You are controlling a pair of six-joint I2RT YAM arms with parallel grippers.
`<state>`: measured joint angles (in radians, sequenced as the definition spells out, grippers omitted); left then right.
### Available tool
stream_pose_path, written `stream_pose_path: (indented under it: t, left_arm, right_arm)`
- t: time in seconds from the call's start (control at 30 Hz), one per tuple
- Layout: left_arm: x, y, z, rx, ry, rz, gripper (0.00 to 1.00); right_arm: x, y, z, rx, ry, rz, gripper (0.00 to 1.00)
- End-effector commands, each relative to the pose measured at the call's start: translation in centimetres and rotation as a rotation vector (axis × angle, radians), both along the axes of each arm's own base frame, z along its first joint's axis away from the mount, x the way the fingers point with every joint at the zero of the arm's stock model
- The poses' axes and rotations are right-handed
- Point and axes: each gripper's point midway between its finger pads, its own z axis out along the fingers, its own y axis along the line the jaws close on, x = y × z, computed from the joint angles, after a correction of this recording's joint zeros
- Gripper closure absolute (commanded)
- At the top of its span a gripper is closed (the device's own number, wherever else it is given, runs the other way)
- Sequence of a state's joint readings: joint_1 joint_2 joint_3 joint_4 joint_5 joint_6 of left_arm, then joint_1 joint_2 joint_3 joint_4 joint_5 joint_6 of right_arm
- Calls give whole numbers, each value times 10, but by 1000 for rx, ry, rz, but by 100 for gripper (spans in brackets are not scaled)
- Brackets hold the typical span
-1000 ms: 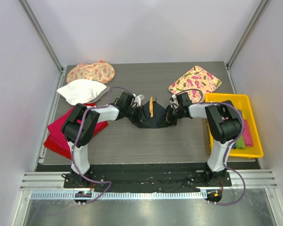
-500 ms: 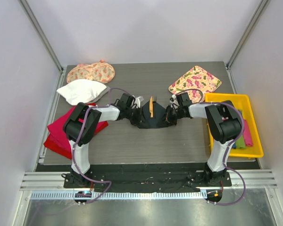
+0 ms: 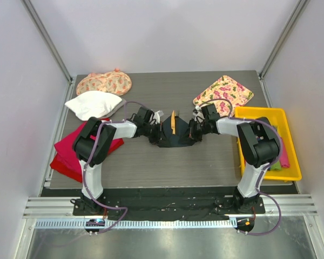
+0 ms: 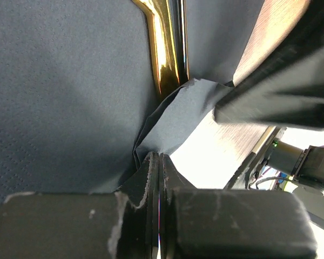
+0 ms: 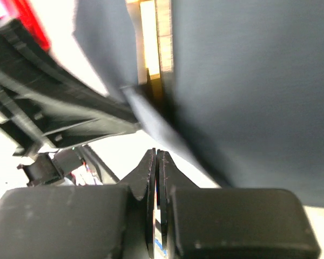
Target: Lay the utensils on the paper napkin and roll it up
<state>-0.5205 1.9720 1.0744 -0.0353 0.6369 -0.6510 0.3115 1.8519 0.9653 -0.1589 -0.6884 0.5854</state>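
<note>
The napkin (image 3: 170, 139), pinched in the closed left gripper (image 3: 155, 129) and right gripper (image 3: 191, 132), should be lifted evenly, utensils (image 3: 173, 123) cradled centrally.

A yellow bin (image 3: 264, 111) sits right, red cloth (image 3: 65, 154) and white cloth (image 3: 94, 103) left.

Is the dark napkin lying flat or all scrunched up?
Mostly flat: the left gripper and right gripper pinch opposite sides of the paper napkin, its near edge folded over the utensils' ends.

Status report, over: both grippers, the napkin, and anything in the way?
Both shut: left gripper and right gripper pinch paper napkin edges. Near edge folded over, utensils lying in the middle. Nothing seen in the way.
</note>
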Motion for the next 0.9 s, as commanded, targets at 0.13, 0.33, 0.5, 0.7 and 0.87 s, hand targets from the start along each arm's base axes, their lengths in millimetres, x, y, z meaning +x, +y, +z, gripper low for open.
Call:
stream_pose_path:
  t: [0.13,0.33,0.5,0.7,0.87]
  left_arm:
    - [0,16,-28,90,34,36,100]
    - [0,16,-28,94,38,36,100]
    - [-1,17,-29,96,41,38,100]
    - [-1,16,-30,97,43,39,100]
    - [-1,17,-32,101,47,42,100]
  right_arm:
    - [-6,23,27,65,-79,78,96]
    - [-5,19,12,51,-39,68,96]
    - [-6,11,-5,29,2,50,96]
    - [-5,0,-18,8,34,27,96]
    - [-10,-9,-24,-12,52,29,97]
